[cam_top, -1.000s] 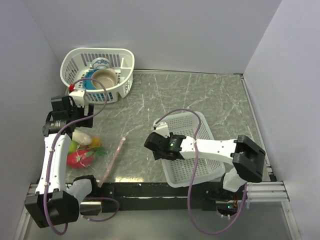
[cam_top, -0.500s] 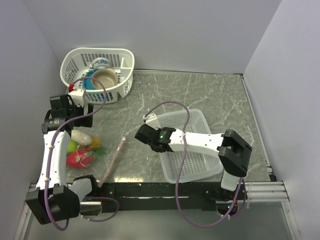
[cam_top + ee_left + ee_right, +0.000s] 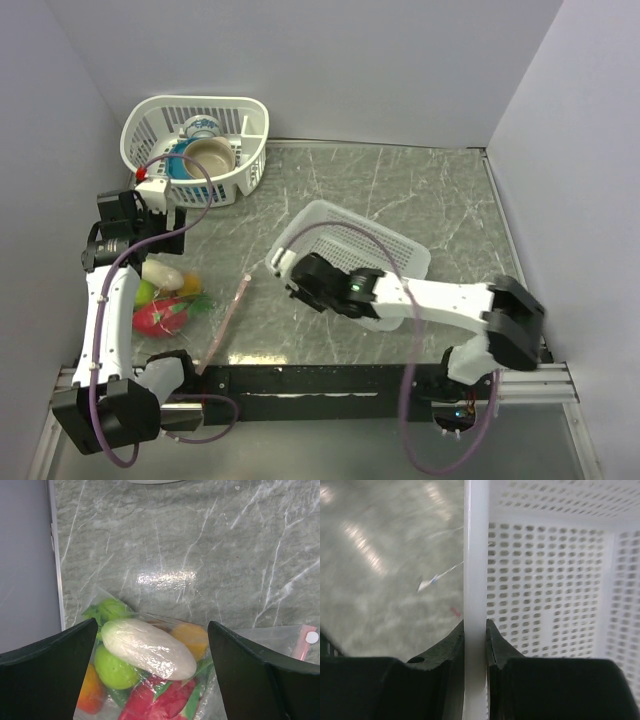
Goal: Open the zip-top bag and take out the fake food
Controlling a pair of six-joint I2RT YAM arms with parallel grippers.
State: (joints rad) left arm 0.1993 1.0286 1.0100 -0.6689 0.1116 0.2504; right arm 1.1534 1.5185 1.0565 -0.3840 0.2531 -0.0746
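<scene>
The zip-top bag (image 3: 200,305) lies flat at the left front, its pink zipper strip (image 3: 228,318) running diagonally. It shows in the left wrist view (image 3: 240,640) with the fake food inside: a white oblong (image 3: 150,647), a green round (image 3: 115,667), an orange (image 3: 192,637), a dragon fruit (image 3: 165,700) and a red-orange piece (image 3: 90,692). My left gripper (image 3: 155,245) hovers above the bag's far end, open and empty (image 3: 152,625). My right gripper (image 3: 290,268) is shut on the rim (image 3: 475,555) of a white mesh basket (image 3: 330,207), right of the bag.
A second white mesh basket (image 3: 240,150) with bowls and a cup stands at the back left. Grey walls close in on the left, back and right. The black front rail (image 3: 320,375) runs along the near edge.
My right gripper has moved left with the basket's rim in it, dragging and turning the basket toward the table's middle. My left arm has barely moved.
</scene>
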